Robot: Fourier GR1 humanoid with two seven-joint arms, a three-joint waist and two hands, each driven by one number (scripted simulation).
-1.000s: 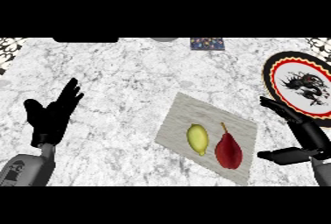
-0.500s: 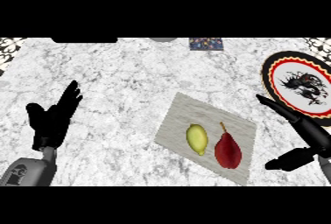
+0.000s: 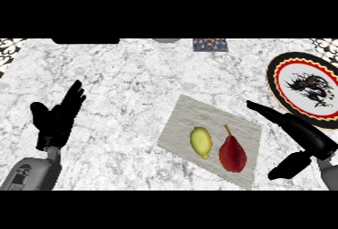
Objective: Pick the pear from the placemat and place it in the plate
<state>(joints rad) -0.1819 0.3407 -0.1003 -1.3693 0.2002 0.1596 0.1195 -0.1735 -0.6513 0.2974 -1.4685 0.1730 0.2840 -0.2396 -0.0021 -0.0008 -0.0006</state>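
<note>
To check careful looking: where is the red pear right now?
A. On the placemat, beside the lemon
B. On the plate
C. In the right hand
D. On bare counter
A: the red pear lies on the placemat next to the lemon, untouched by either hand.

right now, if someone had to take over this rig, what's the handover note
Left hand: open, fingers up, resting at the left side of the counter, holding nothing.
Right hand: open, fingers straight, thumb spread, just right of the placemat, holding nothing.
Red pear: lies on the placemat, beside a yellow lemon, untouched.
Plate: at the far right of the counter, nothing on it.
Done: nothing yet.
Left: grasp the pear with the right hand, lift it, set it on the plate.
</note>
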